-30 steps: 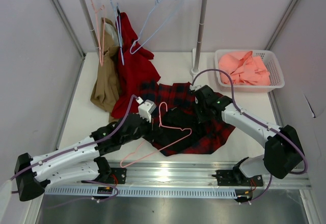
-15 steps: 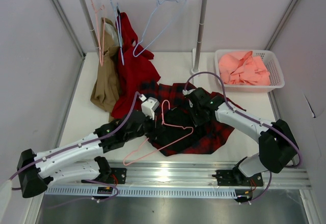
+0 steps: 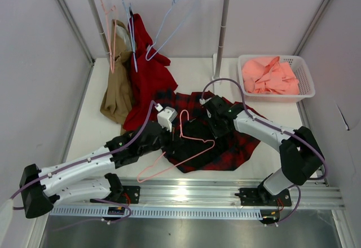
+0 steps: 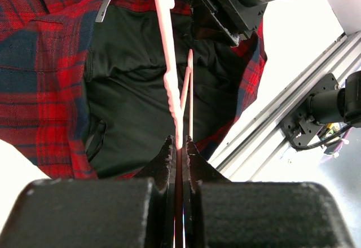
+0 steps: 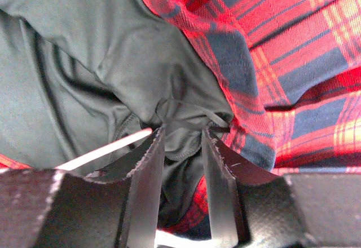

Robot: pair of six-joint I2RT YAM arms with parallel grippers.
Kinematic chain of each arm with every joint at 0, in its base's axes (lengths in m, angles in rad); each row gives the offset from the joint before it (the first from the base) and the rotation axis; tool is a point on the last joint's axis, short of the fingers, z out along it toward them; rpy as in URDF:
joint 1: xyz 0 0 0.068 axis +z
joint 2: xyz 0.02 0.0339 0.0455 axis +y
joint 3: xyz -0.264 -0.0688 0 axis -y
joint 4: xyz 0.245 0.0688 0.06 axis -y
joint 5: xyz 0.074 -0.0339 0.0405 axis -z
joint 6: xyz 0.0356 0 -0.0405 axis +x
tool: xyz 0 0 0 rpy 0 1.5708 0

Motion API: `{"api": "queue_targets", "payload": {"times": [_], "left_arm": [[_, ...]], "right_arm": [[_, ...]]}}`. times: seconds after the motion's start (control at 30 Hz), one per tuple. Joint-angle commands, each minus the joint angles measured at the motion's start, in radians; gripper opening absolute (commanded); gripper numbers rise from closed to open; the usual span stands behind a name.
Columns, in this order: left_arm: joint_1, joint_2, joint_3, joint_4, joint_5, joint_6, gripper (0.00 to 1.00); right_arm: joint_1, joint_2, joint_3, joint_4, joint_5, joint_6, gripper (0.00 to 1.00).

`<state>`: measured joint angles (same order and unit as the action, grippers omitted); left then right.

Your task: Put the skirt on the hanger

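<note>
— Where is everything sitting?
— The skirt (image 3: 240,146) is lying mid-worktop (image 3: 93,132), and the left claw (image 4: 179,146) is pinching the hanger (image 4: 169,62) by its wire above it. The right claw (image 5: 181,131) is standing narrowly parted around a bunch of black lining (image 5: 67,45) (not clamping it, I'd judge).
— What's worrying you?
— That thin wire twisting in the pinch, or the slippery lining sliding free.
— Containers?
— The far-right basket (image 3: 304,94) is holding only salmon cloth (image 3: 271,76).
</note>
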<state>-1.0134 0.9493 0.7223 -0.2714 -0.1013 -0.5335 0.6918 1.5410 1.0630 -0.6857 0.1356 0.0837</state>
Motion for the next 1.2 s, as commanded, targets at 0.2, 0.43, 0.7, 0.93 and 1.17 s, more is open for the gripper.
{"api": "queue_targets", "payload": {"times": [0.2, 0.43, 0.7, 0.93, 1.17], "left_arm": [[0.004, -0.003, 0.052, 0.023, -0.005, 0.007, 0.0], [0.006, 0.003, 0.049, 0.035, 0.0, 0.007, 0.0], [0.01, 0.016, 0.042, 0.083, -0.008, -0.002, 0.0], [0.021, 0.049, 0.039, 0.127, -0.024, -0.036, 0.0], [0.032, 0.062, 0.012, 0.175, -0.029, -0.071, 0.0]], "right_arm": [[-0.017, 0.03, 0.042, 0.025, -0.014, -0.03, 0.32], [-0.026, 0.021, 0.038, 0.029, -0.016, -0.027, 0.25], [-0.038, 0.004, 0.04, 0.032, -0.031, -0.006, 0.1], [-0.048, -0.03, 0.032, 0.037, -0.027, 0.028, 0.06], [-0.049, -0.061, 0.019, 0.037, -0.016, 0.056, 0.11]]}}
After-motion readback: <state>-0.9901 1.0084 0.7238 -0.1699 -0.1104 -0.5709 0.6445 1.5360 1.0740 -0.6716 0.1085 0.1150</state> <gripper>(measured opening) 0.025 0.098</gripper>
